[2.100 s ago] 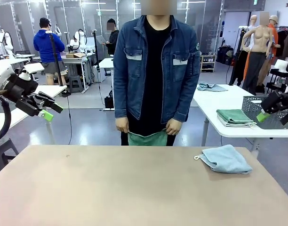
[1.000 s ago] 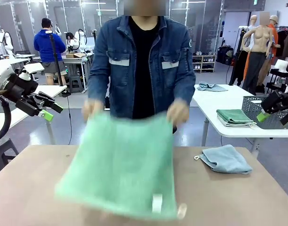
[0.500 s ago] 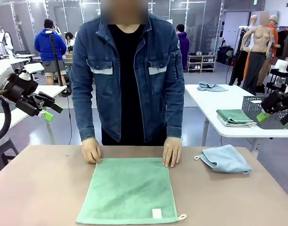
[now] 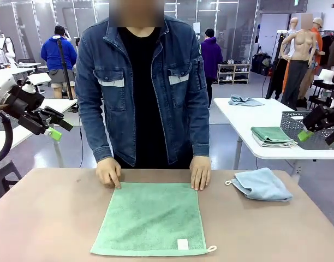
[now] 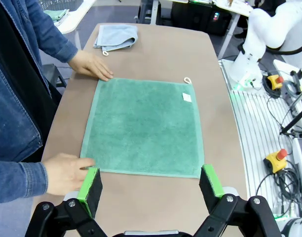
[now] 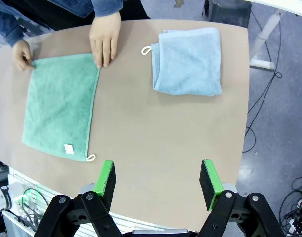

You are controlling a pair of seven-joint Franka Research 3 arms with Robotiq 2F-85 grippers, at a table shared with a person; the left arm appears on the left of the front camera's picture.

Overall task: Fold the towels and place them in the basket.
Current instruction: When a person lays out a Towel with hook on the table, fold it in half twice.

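Centrally, green towel [image 4: 150, 218] flat on table [image 4: 41, 218]

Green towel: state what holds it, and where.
The person's hands press the green towel flat by its far corners. Left gripper and right gripper: open, empty.

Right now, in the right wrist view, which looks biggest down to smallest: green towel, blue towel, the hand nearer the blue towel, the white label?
1. green towel, spread flat
2. blue towel, folded
3. hand
4. white label
All lie on one table, so nearness hardly skews this.
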